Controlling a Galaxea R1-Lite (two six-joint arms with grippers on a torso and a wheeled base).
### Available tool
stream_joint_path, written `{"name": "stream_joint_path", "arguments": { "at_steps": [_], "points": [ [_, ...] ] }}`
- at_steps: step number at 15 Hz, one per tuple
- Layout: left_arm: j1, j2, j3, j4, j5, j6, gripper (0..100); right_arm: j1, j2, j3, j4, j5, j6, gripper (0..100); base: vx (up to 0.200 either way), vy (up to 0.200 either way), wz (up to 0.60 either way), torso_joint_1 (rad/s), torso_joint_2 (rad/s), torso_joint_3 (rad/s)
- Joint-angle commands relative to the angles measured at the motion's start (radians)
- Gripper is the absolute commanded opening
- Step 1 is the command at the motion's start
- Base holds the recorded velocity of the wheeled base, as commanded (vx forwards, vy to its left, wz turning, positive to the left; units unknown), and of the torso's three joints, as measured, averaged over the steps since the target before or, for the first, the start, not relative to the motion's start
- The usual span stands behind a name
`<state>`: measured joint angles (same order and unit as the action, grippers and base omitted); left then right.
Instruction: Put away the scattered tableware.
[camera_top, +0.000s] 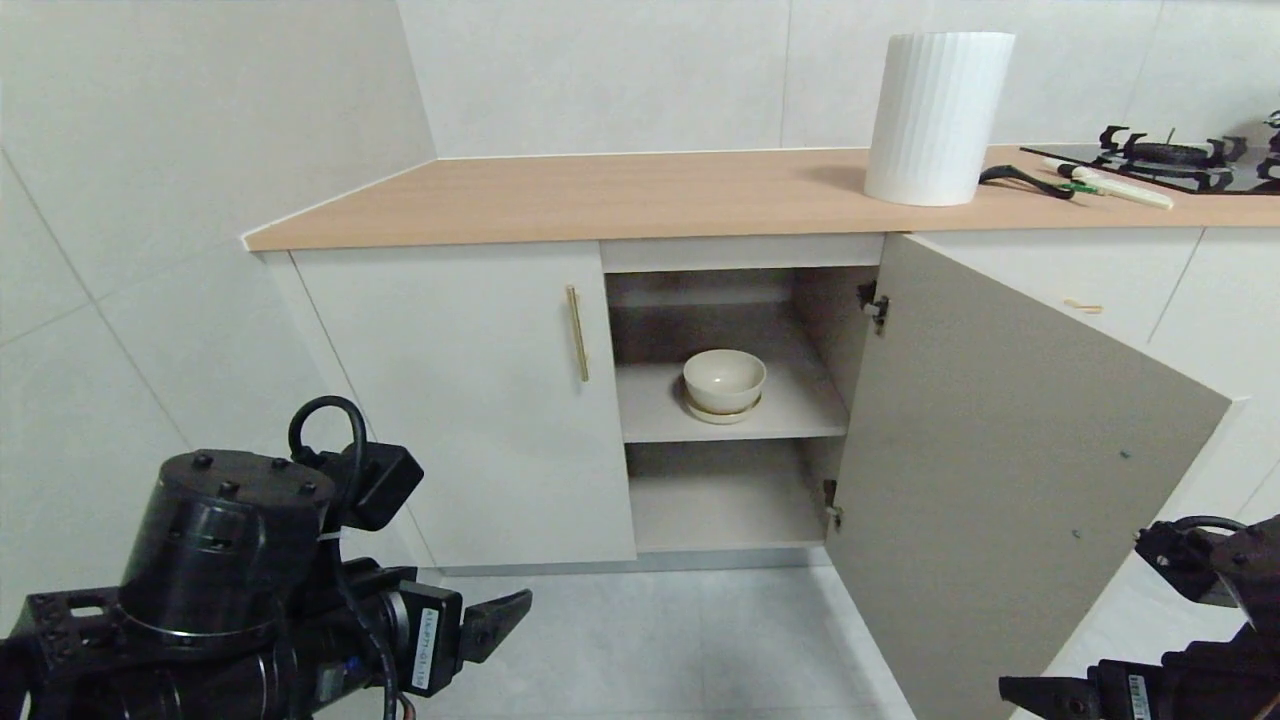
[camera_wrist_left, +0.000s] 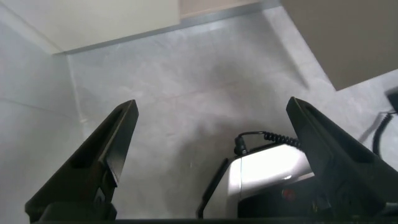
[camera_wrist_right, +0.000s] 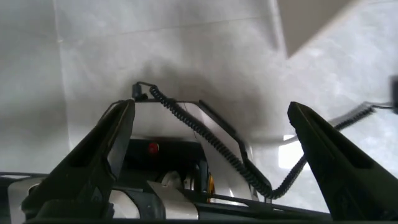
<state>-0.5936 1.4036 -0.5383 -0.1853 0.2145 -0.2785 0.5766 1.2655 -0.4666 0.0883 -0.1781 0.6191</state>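
A cream bowl (camera_top: 724, 379) sits on a small plate (camera_top: 720, 412) on the middle shelf (camera_top: 800, 405) of the open lower cabinet. On the counter at the right lie a black-handled utensil (camera_top: 1025, 180) and a white and green one (camera_top: 1120, 187). My left gripper (camera_top: 505, 625) hangs low at the left, well in front of the cabinet, over the floor. It is open (camera_wrist_left: 212, 109) with nothing between its fingers. My right gripper (camera_top: 1030, 690) is low at the right, beside the open door, also open (camera_wrist_right: 211, 109) and holding nothing.
The cabinet's right door (camera_top: 1000, 480) stands swung out toward me; the left door (camera_top: 470, 400) is closed. A tall white ribbed container (camera_top: 938, 118) stands on the wooden counter (camera_top: 600, 195), with a stove (camera_top: 1170, 160) at the far right. The lower shelf (camera_top: 720, 505) is bare.
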Motion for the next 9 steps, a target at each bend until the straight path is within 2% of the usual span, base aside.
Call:
{"name": "stream_joint_path", "arguments": {
  "at_steps": [1,3,6,9],
  "points": [
    [0.000,0.002,0.000,0.000,0.000,-0.001,100,-0.021,0.020,0.003,0.002,0.000,-0.004,100,0.000,-0.200,0.00,0.007,0.01,0.012],
    [0.000,0.003,0.000,0.000,0.000,-0.001,100,-0.043,0.044,0.009,0.001,-0.004,-0.004,100,0.000,-0.200,0.00,0.000,0.01,0.002],
    [0.000,0.000,0.000,0.000,0.000,-0.001,100,-0.147,0.051,-0.001,0.002,-0.006,-0.038,100,0.000,-0.200,0.00,0.004,0.00,0.001],
    [0.000,-0.002,0.000,0.000,0.000,-0.001,100,-0.331,0.049,-0.021,0.001,-0.009,-0.139,100,0.000,0.000,0.00,0.000,0.00,0.000]
  ]
}}
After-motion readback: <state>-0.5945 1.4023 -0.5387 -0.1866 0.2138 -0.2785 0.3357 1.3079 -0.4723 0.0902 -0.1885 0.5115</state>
